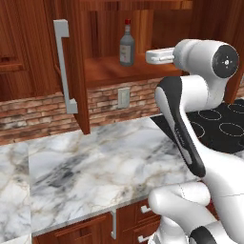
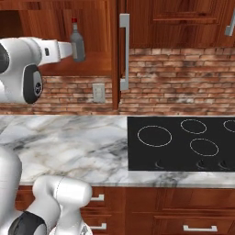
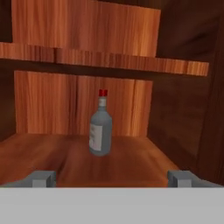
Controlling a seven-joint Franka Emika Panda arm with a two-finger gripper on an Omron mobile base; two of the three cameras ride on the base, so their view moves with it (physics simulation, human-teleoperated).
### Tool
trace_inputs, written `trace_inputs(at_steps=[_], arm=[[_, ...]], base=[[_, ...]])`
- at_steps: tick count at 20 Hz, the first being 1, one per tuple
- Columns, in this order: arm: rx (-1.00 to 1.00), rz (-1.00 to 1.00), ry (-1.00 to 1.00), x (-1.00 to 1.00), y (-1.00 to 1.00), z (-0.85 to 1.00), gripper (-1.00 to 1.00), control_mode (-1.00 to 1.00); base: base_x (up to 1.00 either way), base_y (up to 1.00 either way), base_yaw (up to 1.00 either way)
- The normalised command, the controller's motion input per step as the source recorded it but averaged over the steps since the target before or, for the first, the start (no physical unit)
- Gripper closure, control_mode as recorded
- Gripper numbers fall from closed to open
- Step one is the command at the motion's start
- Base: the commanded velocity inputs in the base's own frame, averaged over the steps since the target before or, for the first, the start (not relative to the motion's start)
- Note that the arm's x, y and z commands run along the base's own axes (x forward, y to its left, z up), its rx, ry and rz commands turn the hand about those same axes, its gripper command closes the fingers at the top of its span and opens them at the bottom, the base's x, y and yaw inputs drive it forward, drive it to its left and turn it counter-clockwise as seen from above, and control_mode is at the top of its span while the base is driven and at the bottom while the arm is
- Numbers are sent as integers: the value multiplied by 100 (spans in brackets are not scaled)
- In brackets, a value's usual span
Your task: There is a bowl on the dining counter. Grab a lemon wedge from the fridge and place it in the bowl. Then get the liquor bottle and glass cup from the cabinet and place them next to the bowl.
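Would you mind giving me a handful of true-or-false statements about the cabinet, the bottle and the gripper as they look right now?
1. The liquor bottle stands upright on the lower cabinet shelf. True.
2. The gripper is shut on the bottle. False: its fingers stand wide apart, short of the bottle.
3. The bottle has a red cap. True.
4. The cabinet door is closed. False: it is swung open.
5. A pot sits on the stovetop. False: its burners are bare.
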Motion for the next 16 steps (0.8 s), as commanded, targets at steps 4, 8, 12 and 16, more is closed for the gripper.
trace_inputs(at_steps=[4, 8, 12, 16], arm=[[7, 0, 0, 41, 0, 14, -100, -100], [6, 0, 0, 47, 1, 0, -100, -100], [6, 0, 0, 46, 9, 0, -100, -100], [8, 0, 1, 33, 7, 12, -100, -100]], base=[[0, 0, 0], [0, 0, 0], [0, 0, 0], [0, 0, 0]])
